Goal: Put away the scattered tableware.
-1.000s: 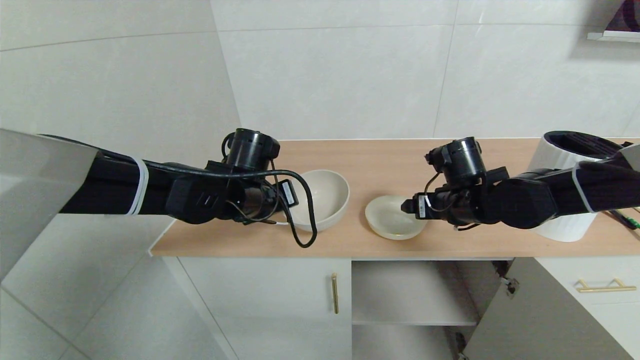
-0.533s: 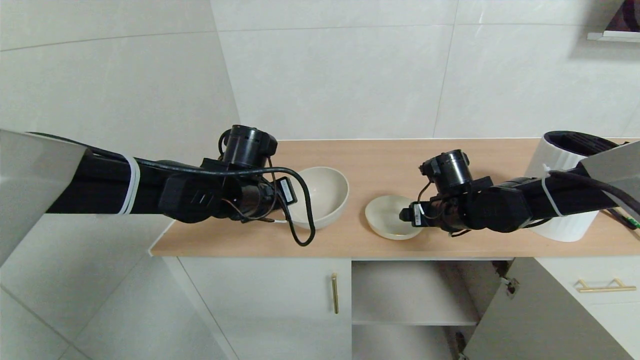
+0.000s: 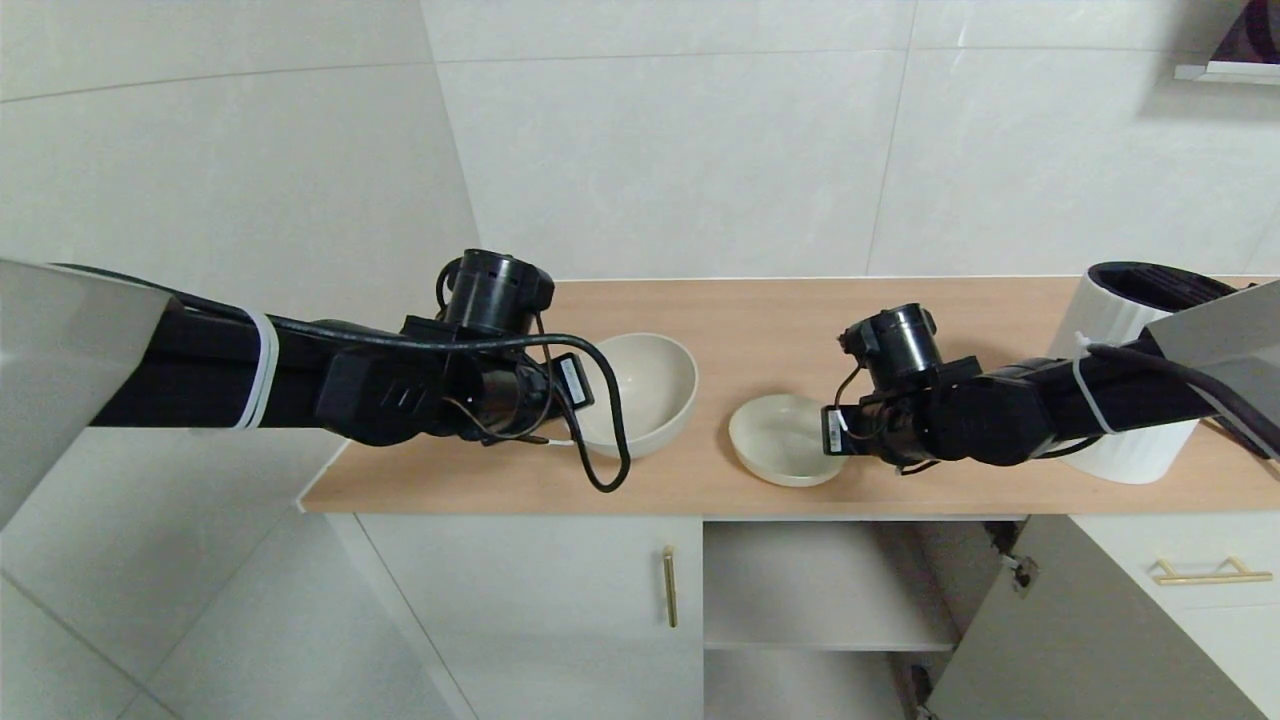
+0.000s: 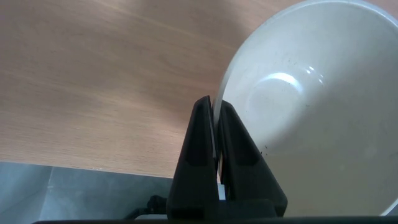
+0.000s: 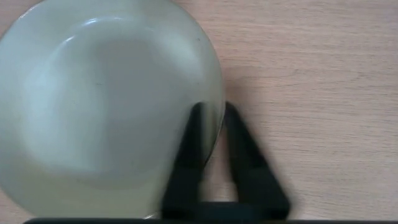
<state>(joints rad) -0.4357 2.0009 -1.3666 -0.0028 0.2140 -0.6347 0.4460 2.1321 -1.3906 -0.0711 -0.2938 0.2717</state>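
Note:
A large cream bowl (image 3: 650, 385) (image 4: 311, 112) rests on the wooden counter (image 3: 760, 320), left of centre. My left gripper (image 3: 565, 400) (image 4: 214, 109) is shut on the bowl's left rim, one finger inside and one outside. To the right lies a small pale shallow bowl (image 3: 780, 445) (image 5: 106, 106) near the counter's front edge. My right gripper (image 3: 825, 435) (image 5: 213, 112) is at its right rim, the two fingers pinching the rim between them.
A tall white cylindrical container (image 3: 1130, 380) stands at the counter's right end, behind my right arm. Below the counter a cabinet stands open, its shelf (image 3: 810, 590) bare and its door (image 3: 1050, 620) swung out to the right. A closed door with a gold handle (image 3: 668, 587) lies to the left.
My right gripper came down and drew back to the small bowl's right rim, closing on it. The left arm shifted slightly with the large bowl, then held still.

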